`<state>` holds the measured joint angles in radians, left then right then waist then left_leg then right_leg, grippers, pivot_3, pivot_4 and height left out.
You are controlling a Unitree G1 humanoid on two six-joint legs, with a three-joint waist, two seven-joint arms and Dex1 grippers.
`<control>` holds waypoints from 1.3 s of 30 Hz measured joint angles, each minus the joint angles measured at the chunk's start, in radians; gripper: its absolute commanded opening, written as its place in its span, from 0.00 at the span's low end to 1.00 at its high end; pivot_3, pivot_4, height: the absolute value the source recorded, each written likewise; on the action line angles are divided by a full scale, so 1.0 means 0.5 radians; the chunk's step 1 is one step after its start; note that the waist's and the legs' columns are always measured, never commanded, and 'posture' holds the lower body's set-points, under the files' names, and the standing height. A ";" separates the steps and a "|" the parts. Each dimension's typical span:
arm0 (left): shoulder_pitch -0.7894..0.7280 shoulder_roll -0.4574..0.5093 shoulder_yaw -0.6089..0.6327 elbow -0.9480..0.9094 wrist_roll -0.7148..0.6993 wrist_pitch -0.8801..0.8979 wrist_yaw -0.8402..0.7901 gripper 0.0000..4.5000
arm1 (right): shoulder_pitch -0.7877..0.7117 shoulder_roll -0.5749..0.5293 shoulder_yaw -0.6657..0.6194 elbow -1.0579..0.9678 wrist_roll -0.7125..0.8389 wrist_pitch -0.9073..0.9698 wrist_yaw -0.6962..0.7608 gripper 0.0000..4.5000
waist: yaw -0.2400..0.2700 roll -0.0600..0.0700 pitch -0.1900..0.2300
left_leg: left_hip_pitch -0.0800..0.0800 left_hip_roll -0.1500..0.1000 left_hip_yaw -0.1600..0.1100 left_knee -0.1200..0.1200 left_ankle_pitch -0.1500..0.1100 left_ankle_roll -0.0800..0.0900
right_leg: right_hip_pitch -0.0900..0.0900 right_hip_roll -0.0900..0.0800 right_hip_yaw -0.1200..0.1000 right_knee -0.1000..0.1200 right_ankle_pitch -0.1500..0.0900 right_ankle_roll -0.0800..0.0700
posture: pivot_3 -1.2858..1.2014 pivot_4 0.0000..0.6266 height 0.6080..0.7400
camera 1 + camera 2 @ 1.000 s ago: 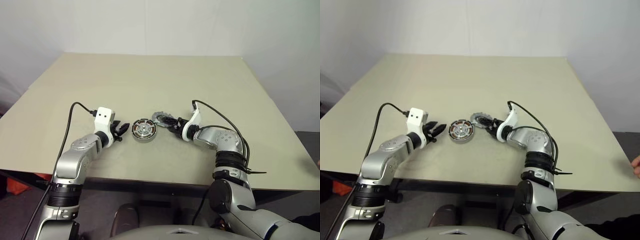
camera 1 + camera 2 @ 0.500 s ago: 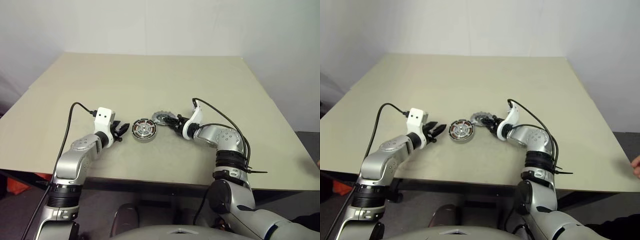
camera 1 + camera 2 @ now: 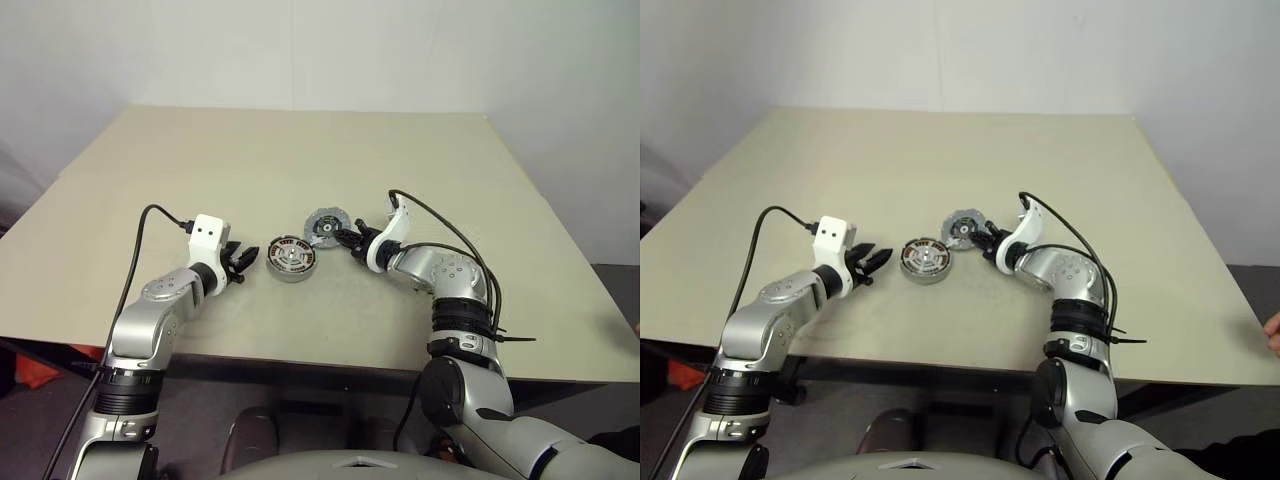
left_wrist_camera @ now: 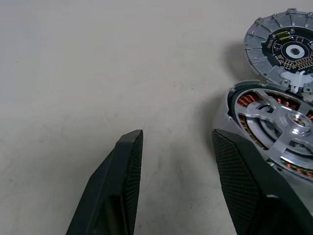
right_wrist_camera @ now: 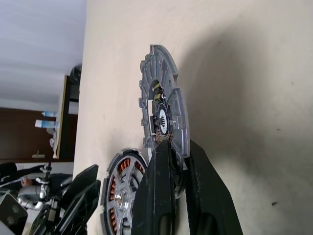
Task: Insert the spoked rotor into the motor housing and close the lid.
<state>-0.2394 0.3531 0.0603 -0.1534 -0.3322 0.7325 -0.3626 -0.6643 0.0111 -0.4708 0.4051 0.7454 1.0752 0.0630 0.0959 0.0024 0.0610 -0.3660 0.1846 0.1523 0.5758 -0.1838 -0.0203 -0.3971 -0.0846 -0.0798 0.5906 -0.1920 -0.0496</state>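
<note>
Two round metal parts share the middle of the bench point(image 3: 300, 160): the motor housing point(image 3: 291, 258), lying flat with its copper-coloured windings ringing a silvery spoked rotor point(image 4: 288, 125) that appears already seated in it, and just beside it on the robot's right the lid point(image 3: 326, 226), a smaller ribbed silvery disc with a dark circuit face, tilted up on edge. The right end effector point(image 3: 343, 236) is clenched on the lid's rim, its fingers pinching the thin edge nearest the arm. The left end effector point(image 3: 243, 262) hovers just beside the housing on the robot's left, jaws parted, with one finger point(image 4: 247, 188) near the housing's dark rim and nothing grasped.

Both parts look like rigid machined metal, dense for their bulk and smooth enough to slide on the bench top. The lid's exposed circuit face seems the delicate part, so the ribbed rim is the sensible place to grip. Held by one edge, the disc may pivot or slip in the fingers. Bracing the housing by its outer rim, clear of the windings, would likely keep it from skating as the lid comes down.
</note>
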 measured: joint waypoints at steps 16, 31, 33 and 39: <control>0.003 0.003 -0.003 -0.003 0.004 0.012 0.000 0.53 | 0.268 -0.417 0.795 -0.516 -0.246 -0.547 1.121 0.05 | 0.008 0.000 0.000 | -0.004 0.000 -0.001 0.002 -0.001 0.002 | -0.001 0.000 -0.001 0.000 0.000 0.000 | 0.52 0.00 1.00; 0.013 0.003 -0.002 -0.003 0.004 0.014 0.002 0.53 | 0.302 -0.528 1.108 -0.434 -0.788 -1.139 1.269 0.05 | 0.000 0.000 0.000 | -0.004 0.001 -0.001 0.004 -0.003 0.006 | -0.001 0.000 0.000 0.000 0.000 -0.001 | 0.52 0.00 1.00; 0.014 0.003 -0.002 -0.004 0.004 0.014 0.002 0.53 | 0.311 -0.536 1.131 -0.426 -0.830 -1.205 1.286 0.05 | 0.000 0.000 0.000 | -0.004 0.001 -0.001 0.004 -0.003 0.006 | -0.001 0.000 0.000 0.000 0.000 -0.002 | 0.52 0.00 1.00; 0.015 0.003 -0.002 -0.004 0.005 0.014 0.002 0.53 | 0.348 -0.586 1.203 -0.380 -0.968 -1.451 1.363 0.05 | -0.001 -0.001 0.000 | -0.004 0.001 -0.001 0.007 -0.004 0.008 | 0.000 0.000 0.000 0.000 0.000 -0.002 | 0.52 0.00 1.00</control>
<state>-0.2318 0.3547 0.0592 -0.1555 -0.3300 0.7395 -0.3616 -0.4903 -0.2819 0.1308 0.2152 0.2613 0.3496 0.7448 0.0956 0.0021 0.0609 -0.3679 0.1850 0.1519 0.5792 -0.1860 -0.0163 -0.3968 -0.0845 -0.0799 0.5905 -0.1920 -0.0504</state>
